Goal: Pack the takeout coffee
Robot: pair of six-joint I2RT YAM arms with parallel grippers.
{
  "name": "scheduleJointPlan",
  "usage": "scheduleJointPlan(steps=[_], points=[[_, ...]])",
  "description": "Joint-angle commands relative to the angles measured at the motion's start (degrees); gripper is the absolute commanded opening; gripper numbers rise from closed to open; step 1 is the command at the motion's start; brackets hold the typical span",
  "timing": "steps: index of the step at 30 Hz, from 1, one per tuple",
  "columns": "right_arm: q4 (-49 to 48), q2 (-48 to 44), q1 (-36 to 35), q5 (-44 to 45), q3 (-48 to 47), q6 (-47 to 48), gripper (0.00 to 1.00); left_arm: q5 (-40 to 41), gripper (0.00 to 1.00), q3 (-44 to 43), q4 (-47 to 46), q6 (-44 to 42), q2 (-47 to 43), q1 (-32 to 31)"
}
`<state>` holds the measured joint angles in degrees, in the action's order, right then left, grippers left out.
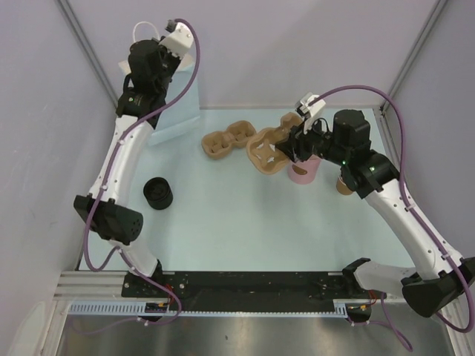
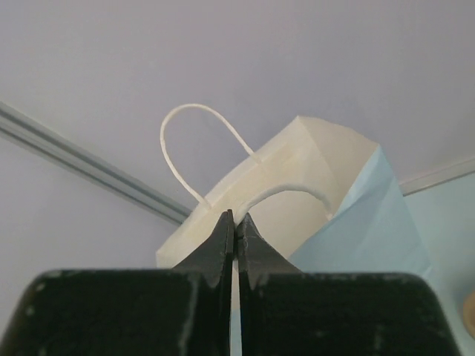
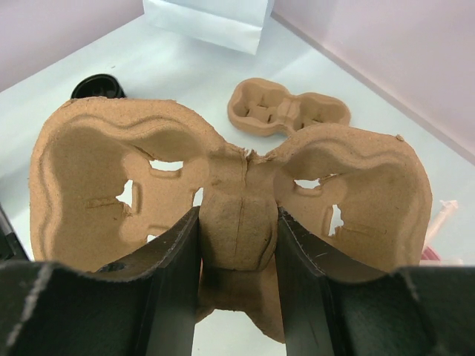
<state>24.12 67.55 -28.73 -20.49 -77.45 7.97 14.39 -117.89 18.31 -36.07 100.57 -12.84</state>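
The takeout coffee as a single cup is out of view. A round black lid piece (image 1: 157, 193) sits on the table at the left, and shows as a black lid piece (image 3: 96, 85) in the right wrist view. My left gripper (image 2: 236, 219) is raised at the far left, shut on the near white handle of a paper bag (image 2: 312, 170). That bag (image 1: 178, 104) hangs in the air with its mouth open. My right gripper (image 3: 237, 215) is shut on the middle ridge of a brown pulp cup carrier (image 3: 96, 170), holding the carrier (image 1: 267, 148) tilted above the table.
A second pulp carrier (image 1: 226, 141) lies flat left of the held one. A pink cup (image 1: 303, 174) with white straws stands under my right wrist. A tan cup shape (image 1: 343, 184) shows beside it, mostly hidden by the arm. Walls close in behind and at both sides.
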Motion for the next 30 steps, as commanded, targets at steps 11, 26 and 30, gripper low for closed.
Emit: scheduleJointPlan(steps=[11, 26, 30], points=[[-8.82, -9.54, 8.93, 15.48, -0.68, -0.85, 0.33, -1.02, 0.00, 7.93, 4.45, -1.81, -19.71, -16.68], [-8.47, -11.30, 18.44, 12.49, -1.30, -3.83, 0.32, -6.25, 0.00, 22.44, 7.54, 4.17, -27.02, -26.70], [-8.39, -10.95, 20.20, 10.39, -1.30, -5.42, 0.31, -4.46, 0.00, 23.58, 6.83, 6.18, -26.92, -28.46]])
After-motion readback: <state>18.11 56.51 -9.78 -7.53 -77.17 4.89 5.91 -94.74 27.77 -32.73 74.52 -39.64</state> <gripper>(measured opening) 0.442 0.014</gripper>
